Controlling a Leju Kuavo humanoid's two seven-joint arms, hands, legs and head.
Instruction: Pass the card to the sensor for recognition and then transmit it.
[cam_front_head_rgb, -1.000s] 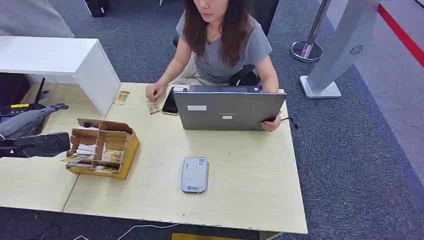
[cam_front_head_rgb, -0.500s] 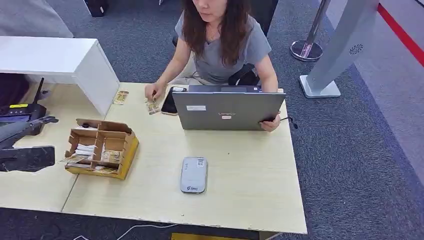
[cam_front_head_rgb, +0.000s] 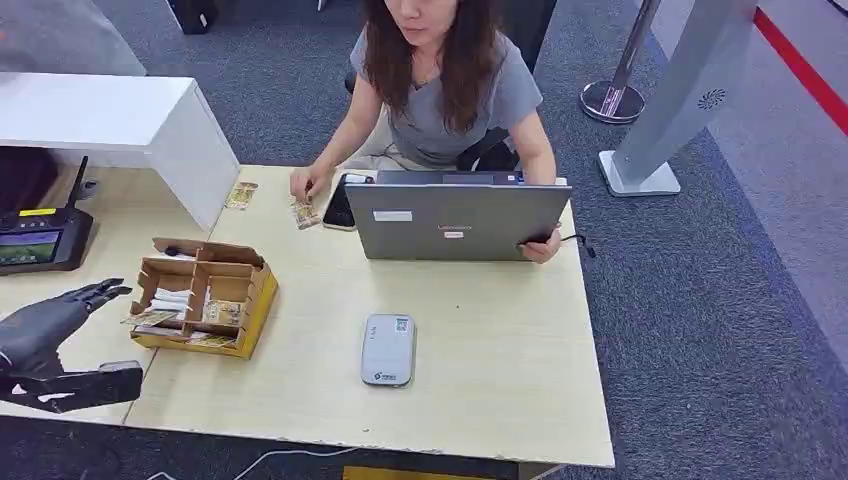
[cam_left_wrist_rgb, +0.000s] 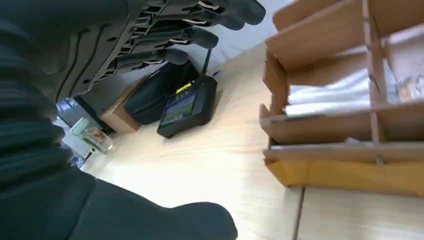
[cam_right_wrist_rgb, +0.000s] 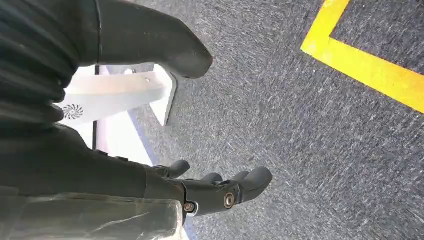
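My left hand (cam_front_head_rgb: 45, 325) is empty, fingers spread, just beside the box (cam_front_head_rgb: 205, 295) on the bench (cam_front_head_rgb: 480, 340). Cards (cam_front_head_rgb: 222, 312) in the box, none picked yet. Next: reach in, pinch one, carry to sensor (cam_front_head_rgb: 388, 349). Right hand (cam_right_wrist_rgb: 220, 192) hangs empty, fingers loose.

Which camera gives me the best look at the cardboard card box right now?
The head view: the whole cardboard box sits on the table with its compartments and the cards inside visible from above. The left wrist view shows it close and partial, just nearby dividers and the yellow base. The right wrist view looks at carpet.
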